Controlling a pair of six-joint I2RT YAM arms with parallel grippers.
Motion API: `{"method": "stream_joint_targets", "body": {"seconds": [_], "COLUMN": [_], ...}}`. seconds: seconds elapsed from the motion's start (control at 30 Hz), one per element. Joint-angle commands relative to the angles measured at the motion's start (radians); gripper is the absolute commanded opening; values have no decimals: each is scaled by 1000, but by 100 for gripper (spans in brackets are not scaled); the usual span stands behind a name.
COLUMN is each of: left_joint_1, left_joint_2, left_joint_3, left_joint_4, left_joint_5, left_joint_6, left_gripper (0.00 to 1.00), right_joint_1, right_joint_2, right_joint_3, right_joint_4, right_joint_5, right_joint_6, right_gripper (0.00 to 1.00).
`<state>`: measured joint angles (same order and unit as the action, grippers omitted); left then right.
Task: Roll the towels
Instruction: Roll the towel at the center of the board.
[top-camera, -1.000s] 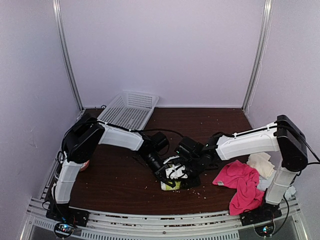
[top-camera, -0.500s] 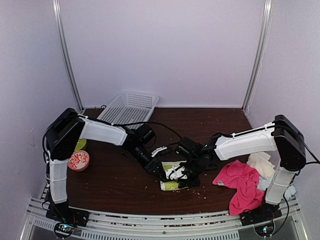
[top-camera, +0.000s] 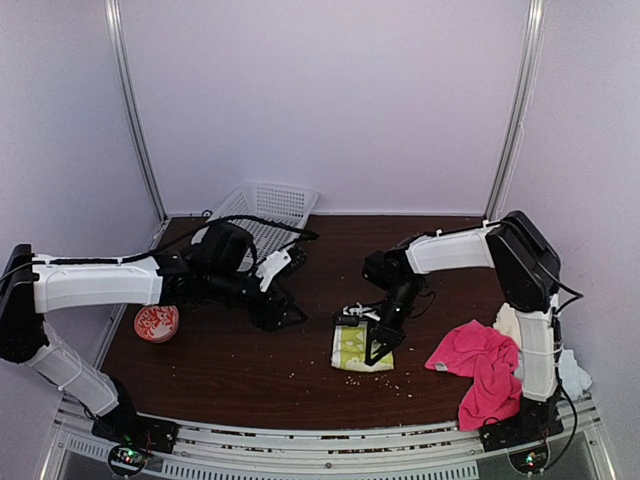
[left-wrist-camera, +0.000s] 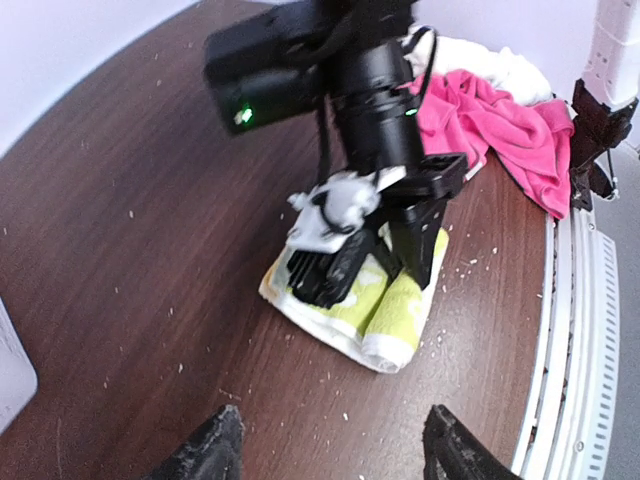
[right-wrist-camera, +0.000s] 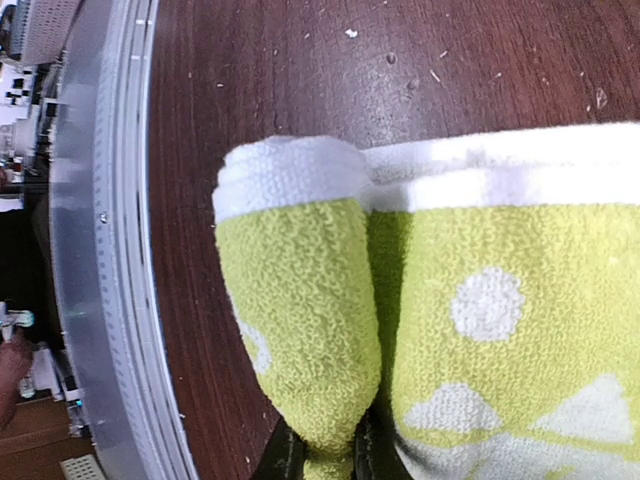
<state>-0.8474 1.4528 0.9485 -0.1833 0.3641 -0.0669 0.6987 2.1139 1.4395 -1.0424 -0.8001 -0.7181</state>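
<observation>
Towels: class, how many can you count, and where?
4. Lime-yellow towel mid-table; pink towel at right; cream towel behind it; pale-blue towel beside the right arm's base. Others may be hidden.

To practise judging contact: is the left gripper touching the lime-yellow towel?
No: the open left gripper is apart from the lime-yellow towel, tabletop showing between them.

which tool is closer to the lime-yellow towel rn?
Right. The right tool is on the lime-yellow towel, pinching its rolled edge; the left tool is open, off to its left, not touching.
</observation>
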Motion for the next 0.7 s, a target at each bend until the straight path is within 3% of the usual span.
{"method": "stream_joint_targets", "body": {"seconds": [0.0,0.33,0.53,0.67], "left_joint_1": [-102,-291,-317,-321], "left_joint_2": [-15,273,473,543], "left_joint_3": [6,238,388,413], "left_joint_4": [94,-52,-128,-133], "left_joint_5": [-206,-270,-272,-269], "left_joint_6": [143,425,500,518], "left_gripper": [60,51,55,50], "right_joint_1": [-40,-57,-60,-59], "right_joint_2": [134,219,226,228], "right_joint_3": [72,124,133,138], "right_joint_4": [-213,-233,-228,-224], "right_joint_5": [-73,-85,-88,-89], "right_joint_6": [-88,-82,-73,-66], "right_gripper": [2,2,3,3]}}
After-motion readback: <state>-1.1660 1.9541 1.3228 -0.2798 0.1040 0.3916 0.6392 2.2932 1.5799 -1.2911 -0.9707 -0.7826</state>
